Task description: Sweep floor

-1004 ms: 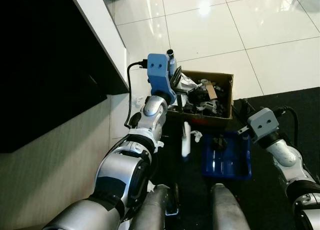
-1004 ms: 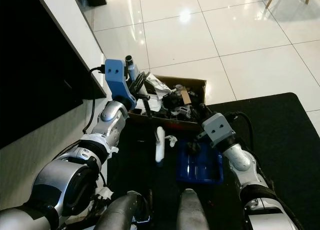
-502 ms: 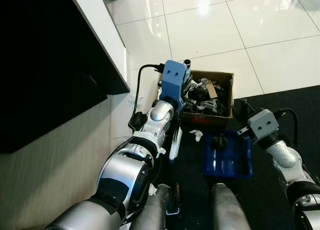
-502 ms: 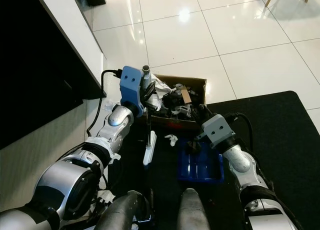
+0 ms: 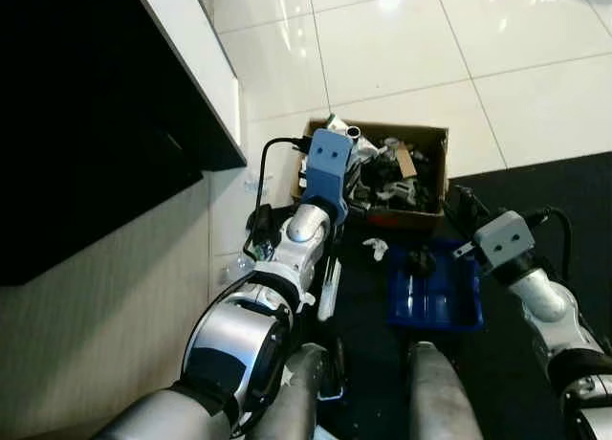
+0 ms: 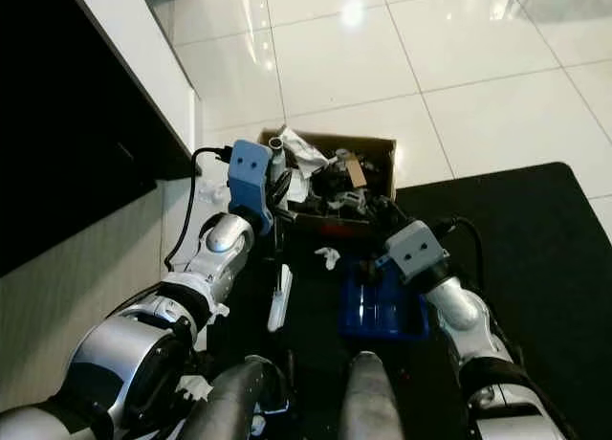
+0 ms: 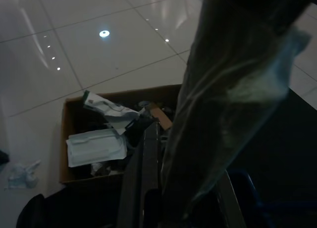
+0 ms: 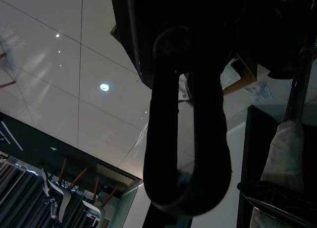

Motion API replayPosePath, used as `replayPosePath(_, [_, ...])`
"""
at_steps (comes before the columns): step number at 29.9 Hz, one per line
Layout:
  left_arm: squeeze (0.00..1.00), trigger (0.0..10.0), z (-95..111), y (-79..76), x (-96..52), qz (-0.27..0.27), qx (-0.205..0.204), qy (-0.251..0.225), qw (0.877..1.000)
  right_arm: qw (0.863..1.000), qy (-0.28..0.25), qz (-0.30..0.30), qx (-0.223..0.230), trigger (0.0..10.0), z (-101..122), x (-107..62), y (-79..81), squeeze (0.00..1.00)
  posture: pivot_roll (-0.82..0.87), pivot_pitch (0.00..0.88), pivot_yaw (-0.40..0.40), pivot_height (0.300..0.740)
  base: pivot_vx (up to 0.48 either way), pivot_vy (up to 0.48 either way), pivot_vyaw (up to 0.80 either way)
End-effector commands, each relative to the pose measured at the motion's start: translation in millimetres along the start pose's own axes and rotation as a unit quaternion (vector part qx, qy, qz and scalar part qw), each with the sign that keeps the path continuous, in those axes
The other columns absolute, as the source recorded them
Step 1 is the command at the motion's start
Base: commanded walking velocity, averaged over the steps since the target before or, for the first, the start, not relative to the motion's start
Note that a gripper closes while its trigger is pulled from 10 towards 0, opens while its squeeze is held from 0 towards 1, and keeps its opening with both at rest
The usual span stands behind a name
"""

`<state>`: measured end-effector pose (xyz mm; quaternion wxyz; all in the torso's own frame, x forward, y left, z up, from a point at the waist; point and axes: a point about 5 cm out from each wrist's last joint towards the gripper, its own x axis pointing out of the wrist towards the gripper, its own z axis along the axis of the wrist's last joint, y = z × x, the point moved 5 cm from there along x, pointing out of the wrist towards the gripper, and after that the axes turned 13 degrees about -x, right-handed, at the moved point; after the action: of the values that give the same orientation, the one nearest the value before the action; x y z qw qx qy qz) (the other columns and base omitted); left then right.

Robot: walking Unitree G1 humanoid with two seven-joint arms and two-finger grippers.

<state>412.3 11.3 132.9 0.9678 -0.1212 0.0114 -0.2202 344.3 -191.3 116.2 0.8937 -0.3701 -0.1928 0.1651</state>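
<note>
- While the left gripper hangs at the box's 9 o'clock edge, a thin dark handle runs from it down to the white brush on the dark mat; the fingers seem closed on that handle, though the blue wrist block hides most of them.
- At 3 o'clock from the brush lies the blue dustpan, flat on the mat, its grip under the right gripper. Whether those fingers are clamped I cannot tell; the right wrist view is too dark.
- Just beyond the pan, at 12 o'clock, stands the cardboard box, already full of paper and dark scraps.
- One white scrap is left on the mat between brush and pan, near the box front; another pale scrap lies on the tiles outside the box.
- Judging by this, most litter is collected, and these last bits remain to be swept into the pan and tipped in.
</note>
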Motion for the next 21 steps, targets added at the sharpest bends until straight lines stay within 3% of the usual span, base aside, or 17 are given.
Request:
replayPosePath(1, [0.00, 10.0, -21, -59.3, 1.7, -0.032, -0.062, 0.012, 0.998, 0.999, 0.022, 0.033, -0.001, 10.0, -8, -10.5, 15.8, 0.00, -0.20, 0.361, 0.175, 0.740, 0.000, 0.000, 0.00])
replayPosePath(6, [0.00, 10.0, -7, -56.7, 7.2, -0.002, -0.077, -0.013, 0.997, 0.999, 0.024, 0.028, -0.002, 10.0, -10, -10.6, 11.8, 0.00, -0.21, 0.355, 0.175, 0.740, 0.000, 0.000, 0.00])
replayPosePath(10, [0.00, 10.0, 6, -55.0, 12.2, 0.018, -0.130, -0.033, 0.991, 0.999, 0.025, 0.025, -0.004, 10.0, -10, -10.5, 9.8, 0.00, -0.21, 0.350, 0.174, 0.740, 0.000, 0.000, 0.00])
replayPosePath(21, [0.00, 10.0, 0, -70.5, 10.4, -0.003, -0.142, -0.029, 0.989, 0.999, 0.022, 0.026, -0.004, 10.0, -8, -9.5, 10.7, 0.00, -0.21, 0.356, 0.173, 0.740, 0.000, 0.000, 0.00])
